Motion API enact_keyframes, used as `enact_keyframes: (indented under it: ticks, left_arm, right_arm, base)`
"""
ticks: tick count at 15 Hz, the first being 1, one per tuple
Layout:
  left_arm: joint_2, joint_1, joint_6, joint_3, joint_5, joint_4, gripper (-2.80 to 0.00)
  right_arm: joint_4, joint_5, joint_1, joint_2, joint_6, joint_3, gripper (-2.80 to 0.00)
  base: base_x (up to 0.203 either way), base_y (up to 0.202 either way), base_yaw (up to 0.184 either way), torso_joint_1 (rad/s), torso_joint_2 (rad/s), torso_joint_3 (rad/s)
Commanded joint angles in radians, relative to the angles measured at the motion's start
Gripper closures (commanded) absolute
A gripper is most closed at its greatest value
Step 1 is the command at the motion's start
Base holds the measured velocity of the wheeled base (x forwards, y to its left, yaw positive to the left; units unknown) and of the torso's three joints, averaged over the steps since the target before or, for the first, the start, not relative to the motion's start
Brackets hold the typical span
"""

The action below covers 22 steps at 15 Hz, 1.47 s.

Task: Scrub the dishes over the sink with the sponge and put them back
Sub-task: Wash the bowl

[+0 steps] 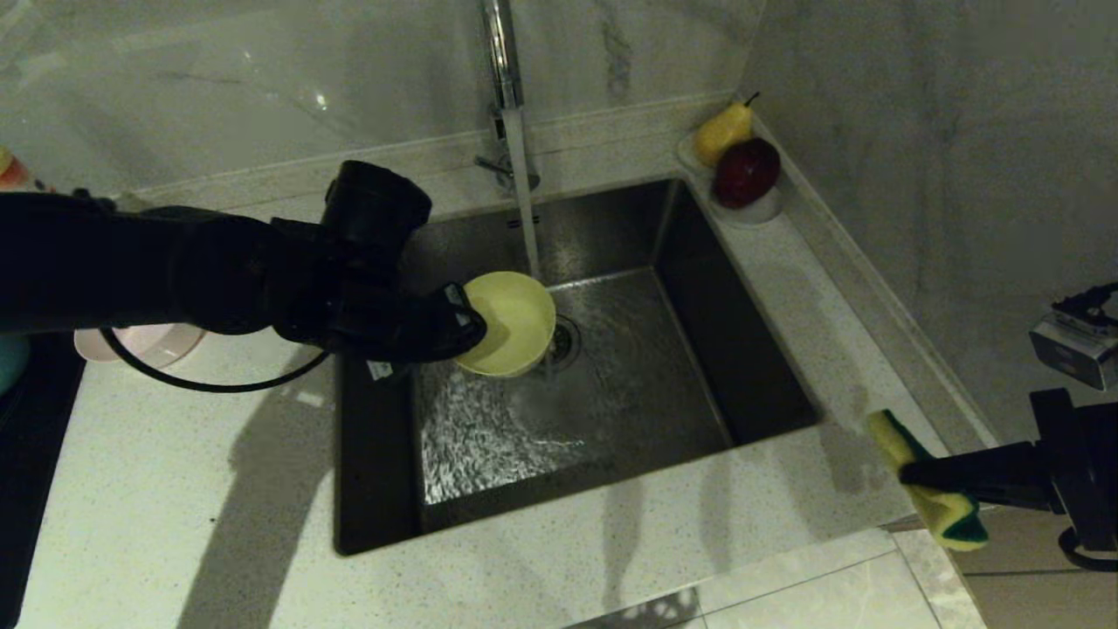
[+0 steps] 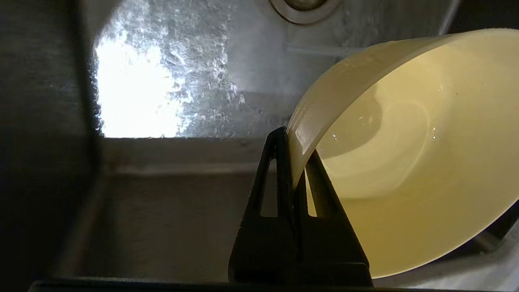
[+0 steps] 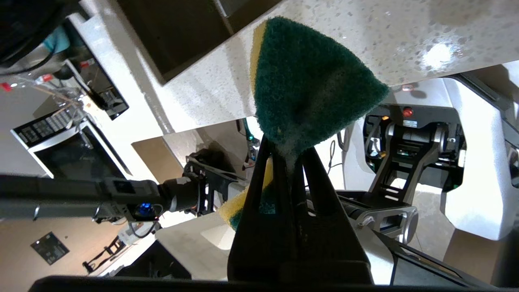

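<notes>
My left gripper [image 1: 463, 325] is shut on the rim of a yellow bowl [image 1: 511, 321], held tilted over the steel sink [image 1: 629, 384] beside the running water stream [image 1: 524, 192]. In the left wrist view the gripper [image 2: 295, 140] pinches the bowl's [image 2: 409, 154] wall, one finger outside and one inside. My right gripper [image 1: 908, 473] hangs off the counter's front right corner, shut on the green and yellow sponge [image 1: 928, 485]. The right wrist view shows that gripper [image 3: 286, 148] clamping the bent sponge [image 3: 308, 81]. A pink bowl [image 1: 144, 342] sits on the counter at the left, partly behind my left arm.
The faucet [image 1: 502, 61] stands behind the sink with water flowing onto the basin floor near the drain [image 1: 566, 339]. A white dish [image 1: 751, 210] with a yellow pear [image 1: 721, 131] and a red apple [image 1: 747, 170] sits at the back right corner. A dark mat [image 1: 35, 419] lies at far left.
</notes>
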Motion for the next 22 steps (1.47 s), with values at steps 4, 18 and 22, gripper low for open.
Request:
enact_keyframes:
  ticks: [4,18,22]
  left_arm:
    - [0.102,-0.024,-0.02,-0.048,0.008,-0.038,0.0]
    - [0.132,-0.032,-0.11,-0.138,0.041,-0.026,0.0]
    - [0.093,-0.045,-0.098,-0.068,0.043,-0.023,0.0]
  right_arm:
    - [0.004,0.024,0.0,-0.028,0.004,-0.002,0.0]
    - [0.004,0.033,0.0,-0.059,0.003,0.01,0.0]
    - [0.011,0.053,0.0,-0.081,0.003,0.018,0.0]
  base:
    - [0.0,0.0,0.0,0.0,0.0,0.0]
    - [0.0,0.0,0.0,0.0,0.0,0.0]
    - [0.0,0.0,0.0,0.0,0.0,0.0]
